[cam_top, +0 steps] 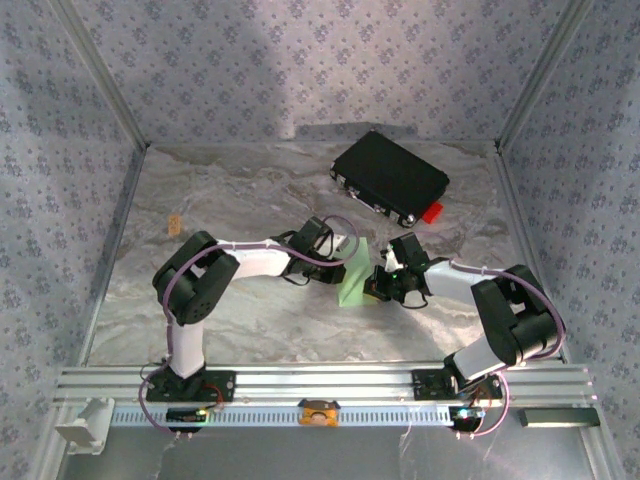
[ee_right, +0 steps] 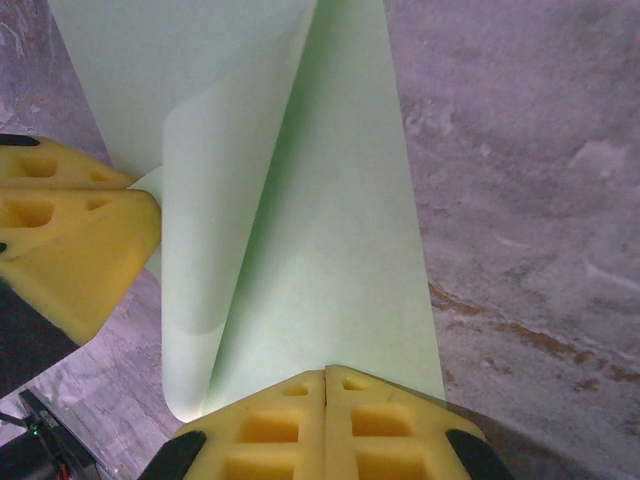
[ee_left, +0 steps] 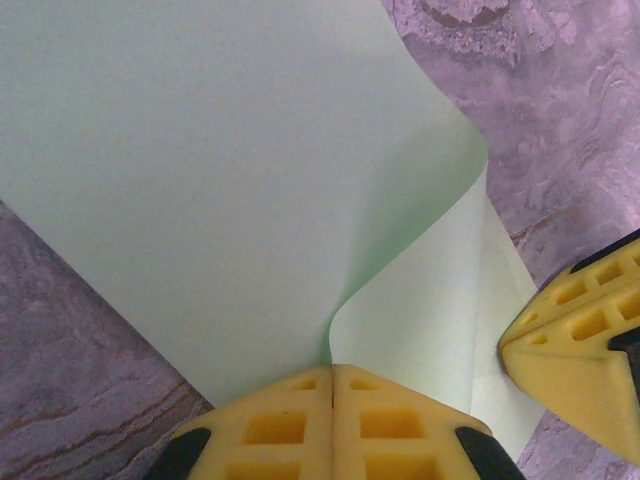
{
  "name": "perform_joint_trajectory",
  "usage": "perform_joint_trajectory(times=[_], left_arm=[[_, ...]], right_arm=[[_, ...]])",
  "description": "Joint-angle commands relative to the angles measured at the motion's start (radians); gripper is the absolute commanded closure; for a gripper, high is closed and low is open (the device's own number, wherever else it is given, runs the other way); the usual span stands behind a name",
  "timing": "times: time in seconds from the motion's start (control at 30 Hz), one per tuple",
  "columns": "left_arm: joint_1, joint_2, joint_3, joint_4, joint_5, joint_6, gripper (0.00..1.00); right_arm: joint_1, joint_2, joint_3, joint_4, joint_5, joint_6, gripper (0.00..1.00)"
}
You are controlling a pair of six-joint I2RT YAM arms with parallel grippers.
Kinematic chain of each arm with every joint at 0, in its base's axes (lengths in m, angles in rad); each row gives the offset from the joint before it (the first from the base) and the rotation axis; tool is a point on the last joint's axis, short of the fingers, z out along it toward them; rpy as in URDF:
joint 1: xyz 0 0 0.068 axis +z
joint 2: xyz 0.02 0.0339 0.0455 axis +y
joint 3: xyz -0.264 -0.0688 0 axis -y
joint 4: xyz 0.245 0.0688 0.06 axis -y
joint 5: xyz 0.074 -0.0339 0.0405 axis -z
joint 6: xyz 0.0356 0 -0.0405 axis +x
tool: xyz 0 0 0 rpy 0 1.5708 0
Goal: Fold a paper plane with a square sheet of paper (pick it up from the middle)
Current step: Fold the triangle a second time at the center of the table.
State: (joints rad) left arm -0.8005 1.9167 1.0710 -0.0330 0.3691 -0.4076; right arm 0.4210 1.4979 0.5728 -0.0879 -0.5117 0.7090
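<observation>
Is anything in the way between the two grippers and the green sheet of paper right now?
Nothing visible. The left gripper and right gripper are both already shut on the square sheet of paper, each pinching an edge with its yellow fingers.

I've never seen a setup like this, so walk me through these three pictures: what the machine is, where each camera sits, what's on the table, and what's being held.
Two small robot arms are bolted at the near edge of a marbled table. The overhead picture looks down from behind them. The other two come from cameras on each wrist, so the yellow blocks are each arm's own fingers. The left gripper and right gripper are both shut on a pale green sheet of paper, which curls over itself between them. Farther back lie a black case and a small red tab.
</observation>
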Motion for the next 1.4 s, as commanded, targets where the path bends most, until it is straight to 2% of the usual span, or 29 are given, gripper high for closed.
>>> perform_joint_trajectory(times=[0.0, 0.9, 1.07, 1.37], left_arm=[[-0.003, -0.019, 0.027, -0.03, -0.016, 0.024, 1.0], [0.004, 0.023, 0.046, -0.036, -0.02, 0.038, 1.0], [0.003, 0.042, 0.055, -0.081, -0.027, 0.047, 1.0], [0.003, 0.049, 0.032, -0.069, 0.0, 0.023, 1.0]], right_arm=[[-0.007, -0.001, -0.014, -0.035, 0.016, -0.017, 0.99], [-0.009, -0.001, -0.017, -0.032, 0.01, -0.02, 0.98], [-0.009, -0.001, -0.018, -0.035, 0.011, -0.02, 0.98], [-0.011, -0.013, -0.016, -0.015, 0.005, -0.016, 0.97]])
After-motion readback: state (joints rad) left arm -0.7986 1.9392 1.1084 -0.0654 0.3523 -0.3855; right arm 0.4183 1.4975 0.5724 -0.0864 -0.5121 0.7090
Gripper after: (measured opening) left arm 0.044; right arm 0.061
